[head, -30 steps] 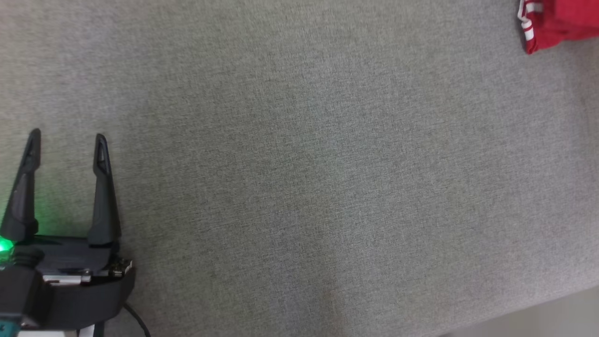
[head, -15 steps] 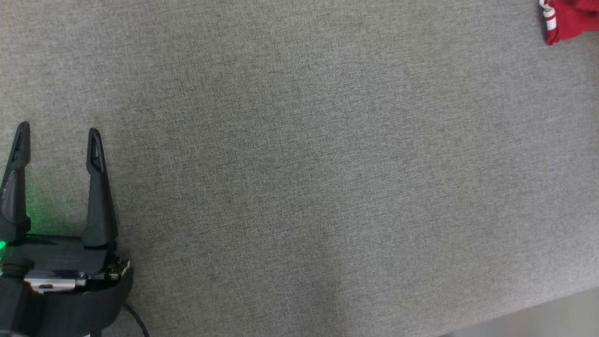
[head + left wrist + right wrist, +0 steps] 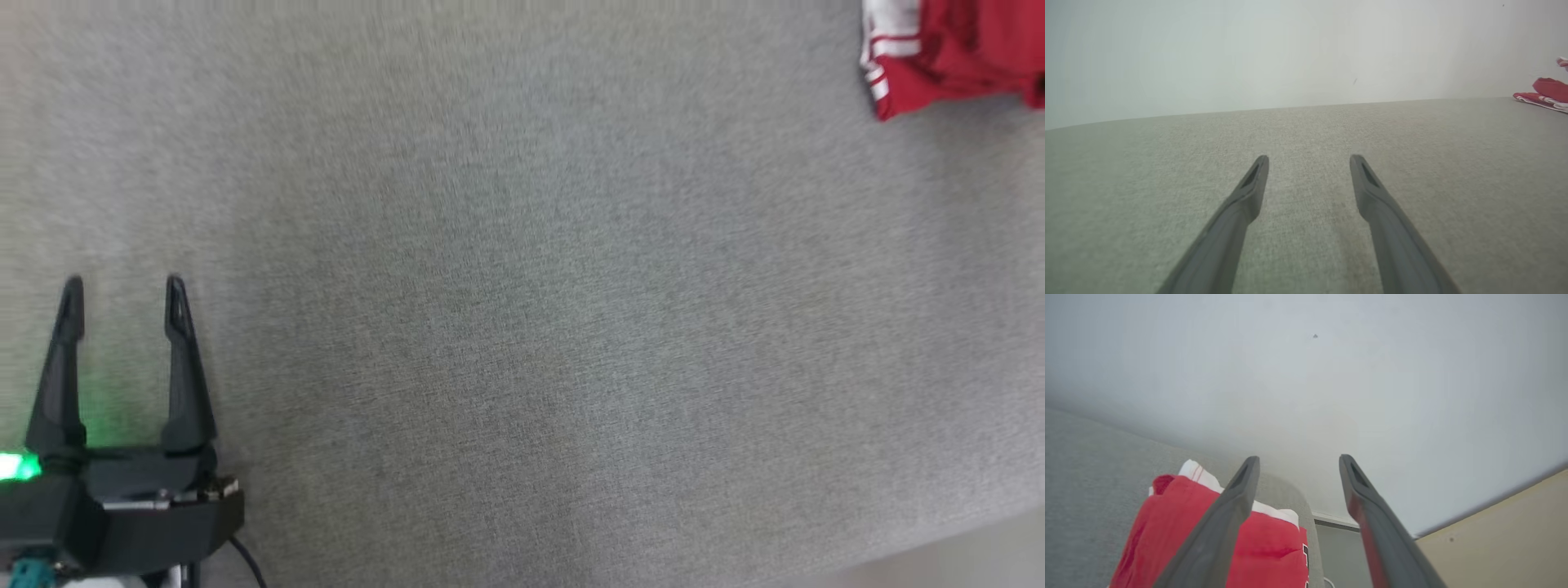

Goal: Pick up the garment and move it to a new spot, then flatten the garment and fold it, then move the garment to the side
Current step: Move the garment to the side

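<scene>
Head camera has shifted since half a second back, so more of the folded red garment (image 3: 951,61) shows at upper right, near the far right corner of the grey surface (image 3: 522,294). Fingers of the right gripper (image 3: 1298,458) stand spread over the cloth, pinching nothing. Those of the left gripper (image 3: 122,284) are spread too, well apart from it.

Step, as judged: final set-aside, released. Next: lift the right arm clear without snagging.

White-trimmed end points away from the right fingers; long axis seems to run along them, partly cut off.

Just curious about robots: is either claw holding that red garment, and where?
Nothing is held: left gripper and right gripper both stand open, and the red garment lies on the grey surface.
</scene>
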